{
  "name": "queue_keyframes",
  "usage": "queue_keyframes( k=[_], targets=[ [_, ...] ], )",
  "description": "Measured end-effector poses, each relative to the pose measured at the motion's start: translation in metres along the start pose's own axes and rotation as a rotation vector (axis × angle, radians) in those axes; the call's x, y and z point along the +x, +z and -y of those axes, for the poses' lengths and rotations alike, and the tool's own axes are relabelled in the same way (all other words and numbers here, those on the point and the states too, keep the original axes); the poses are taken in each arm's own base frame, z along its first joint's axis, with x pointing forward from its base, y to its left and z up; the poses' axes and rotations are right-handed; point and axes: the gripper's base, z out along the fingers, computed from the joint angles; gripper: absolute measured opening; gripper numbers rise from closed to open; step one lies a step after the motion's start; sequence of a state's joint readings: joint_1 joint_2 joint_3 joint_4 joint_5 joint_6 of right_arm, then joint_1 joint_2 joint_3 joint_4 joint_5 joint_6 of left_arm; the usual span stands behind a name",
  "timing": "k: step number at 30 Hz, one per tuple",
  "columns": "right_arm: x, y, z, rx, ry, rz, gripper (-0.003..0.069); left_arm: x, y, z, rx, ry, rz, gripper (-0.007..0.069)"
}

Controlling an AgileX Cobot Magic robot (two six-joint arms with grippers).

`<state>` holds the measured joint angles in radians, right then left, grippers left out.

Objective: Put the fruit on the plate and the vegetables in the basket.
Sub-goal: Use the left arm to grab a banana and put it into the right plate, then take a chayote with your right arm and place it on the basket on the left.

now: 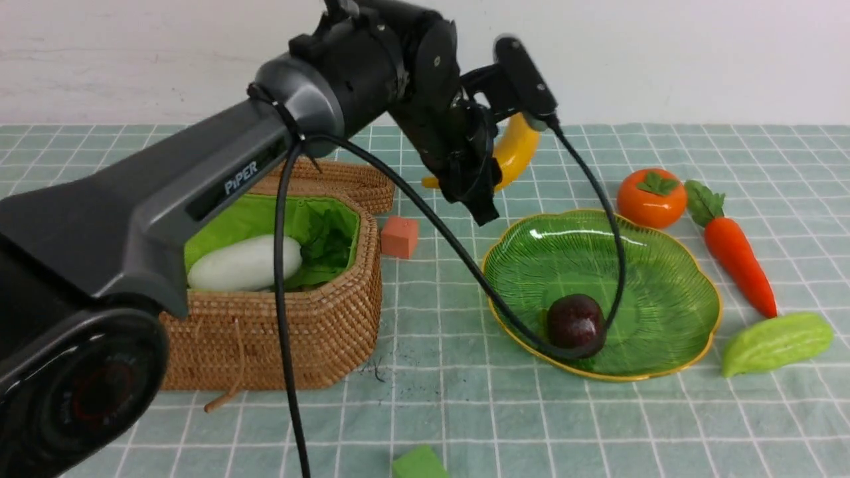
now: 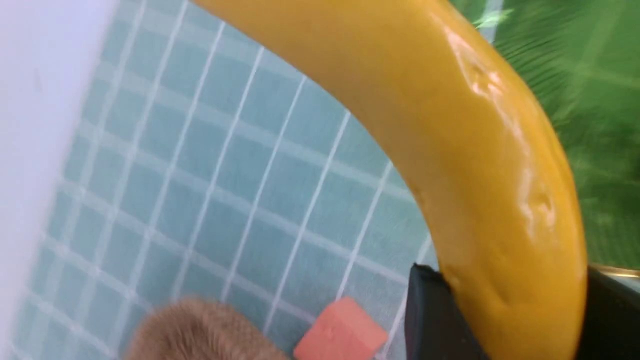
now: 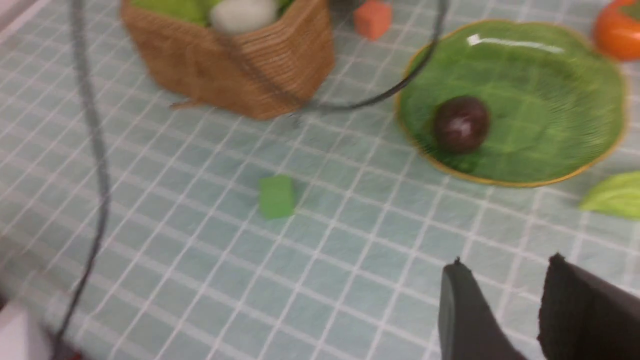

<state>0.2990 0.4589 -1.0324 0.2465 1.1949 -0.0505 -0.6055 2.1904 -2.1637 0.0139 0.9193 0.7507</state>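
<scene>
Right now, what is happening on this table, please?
The left gripper is closed on the banana and holds it up off the cloth, near the far side of the plate. The mangosteen already lies on the plate, and the white radish is in the basket. The persimmon, carrot and gourd lie on the cloth beside the plate. The right gripper hangs open and empty.
</scene>
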Motion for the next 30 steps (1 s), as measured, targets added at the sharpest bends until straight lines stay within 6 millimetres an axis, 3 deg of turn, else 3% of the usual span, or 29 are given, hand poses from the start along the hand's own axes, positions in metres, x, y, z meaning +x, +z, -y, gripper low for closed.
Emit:
queue_keyframes(
  k=[2,5,9,12,14,17,18,19,21,25,28,30],
  targets=[
    [-0.002,0.0,0.005,0.05,0.013,0.02,0.0235,-0.011,0.004,0.019,0.061,0.092,0.002,0.0304],
    [-0.002,0.0,0.006,0.067,0.023,0.026,0.0235,-0.014,0.031,0.042,0.149,0.148,0.002,0.0304],
    [-0.002,0.0,0.005,0.056,0.028,0.026,0.0235,-0.005,0.066,0.054,0.184,0.143,-0.005,0.0304],
    [-0.002,0.0,0.004,0.045,0.032,0.024,0.0235,0.0,0.077,0.056,0.193,0.139,-0.019,0.0311],
    [-0.002,0.0,0.004,0.043,0.033,0.022,0.0235,0.0,0.077,0.056,0.187,0.14,-0.014,0.0367],
    [-0.002,0.0,0.004,0.043,0.033,0.022,0.0235,-0.001,0.077,0.054,0.177,0.136,-0.002,0.0518],
    [-0.002,0.0,0.004,0.043,0.033,0.022,0.0235,-0.001,0.077,0.054,0.177,0.136,-0.002,0.0528],
    [-0.002,0.0,0.004,0.044,0.033,0.022,0.0236,-0.001,0.076,0.054,0.18,0.136,-0.005,0.0609],
    [-0.002,0.0,0.005,0.049,0.043,0.021,0.0236,-0.001,0.074,0.054,0.187,0.134,-0.01,0.0641],
    [-0.005,0.007,0.009,0.086,0.08,-0.004,0.0237,-0.005,0.049,0.05,0.214,-0.004,-0.041,0.065],
    [-0.012,0.025,0.016,0.119,0.094,-0.075,0.0237,-0.014,-0.001,0.04,0.212,-0.274,-0.06,0.0522],
    [-0.018,0.043,0.02,0.129,0.106,-0.14,0.0237,-0.018,-0.042,0.032,0.187,-0.401,-0.073,0.0368]
  ],
)
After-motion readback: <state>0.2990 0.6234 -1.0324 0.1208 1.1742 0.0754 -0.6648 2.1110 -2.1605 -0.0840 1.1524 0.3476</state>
